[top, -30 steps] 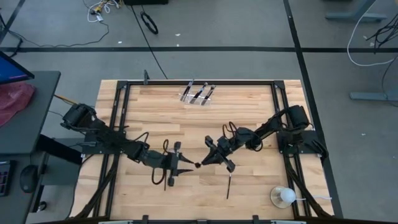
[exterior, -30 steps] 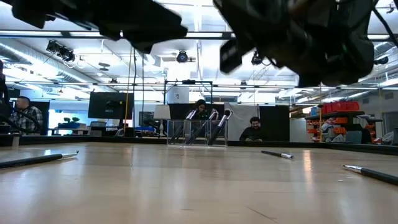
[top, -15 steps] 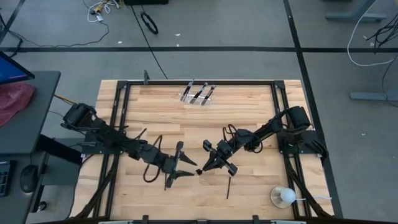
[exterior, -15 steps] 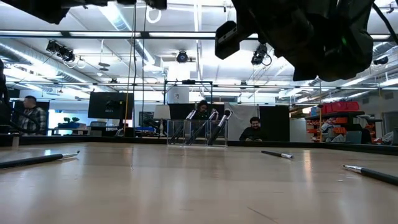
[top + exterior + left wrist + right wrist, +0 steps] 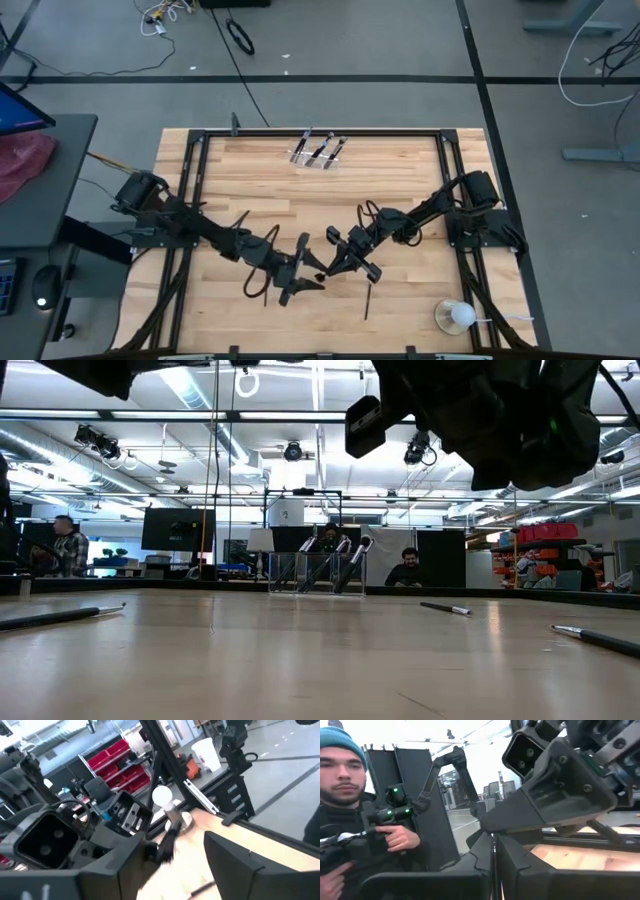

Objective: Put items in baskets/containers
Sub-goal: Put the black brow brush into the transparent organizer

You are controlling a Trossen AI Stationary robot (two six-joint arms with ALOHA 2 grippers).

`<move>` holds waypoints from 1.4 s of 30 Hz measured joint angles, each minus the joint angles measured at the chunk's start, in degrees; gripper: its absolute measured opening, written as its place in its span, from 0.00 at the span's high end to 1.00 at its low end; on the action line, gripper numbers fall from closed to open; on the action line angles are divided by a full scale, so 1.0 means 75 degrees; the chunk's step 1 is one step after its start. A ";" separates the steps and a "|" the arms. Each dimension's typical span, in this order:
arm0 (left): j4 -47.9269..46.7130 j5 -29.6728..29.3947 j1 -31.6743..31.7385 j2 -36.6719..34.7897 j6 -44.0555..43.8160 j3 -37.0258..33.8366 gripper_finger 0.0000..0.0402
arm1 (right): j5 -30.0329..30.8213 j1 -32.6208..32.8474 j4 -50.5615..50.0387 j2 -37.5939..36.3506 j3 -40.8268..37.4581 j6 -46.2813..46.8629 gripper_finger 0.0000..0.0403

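L end effector sits near table centre, a bit toward 6 o'clock, fingers spread apart w/ dark head of R's brush between them. R end effector is just beside it at its 1 o'clock, tips nearly meeting; fingers pressed together on a thin black brush, seen edge-on between the pads in the R wrist view.

Clear holder stands at 12 o'clock near the far edge of the table, w/ approx three brushes leaning in it, silver ferrules up. Low view shows same holder upright mid-frame.

Loose brush lies on the wood at about 5 o'clock from centre, just beside the R end effector. Another loose brush lies under the L arm at 7 o'clock. Low view shows more lying flat: one at 9 o'clock, one and one toward 3 o'clock.

White ball-like thing on clear base sits at the 5 o'clock corner, well apart from holder.

Person in teal cap shows in R wrist view, off the table, holding a controller.
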 joint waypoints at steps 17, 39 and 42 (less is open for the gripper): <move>0.0047 -0.0255 -0.0233 -0.0003 0.0365 0.0130 0.94 | -0.0015 0.0006 -0.0158 -0.0003 0.0003 0.0032 0.97; -0.8466 -0.3763 0.2220 -0.1513 -0.3907 0.2786 0.95 | 0.5138 -0.1393 -0.4842 -0.2370 -0.2057 0.0437 0.84; -0.8775 -0.3071 0.3334 -0.1498 -0.3762 0.3116 0.95 | 0.5260 -0.1307 -0.4775 -0.2404 -0.2324 0.0625 0.86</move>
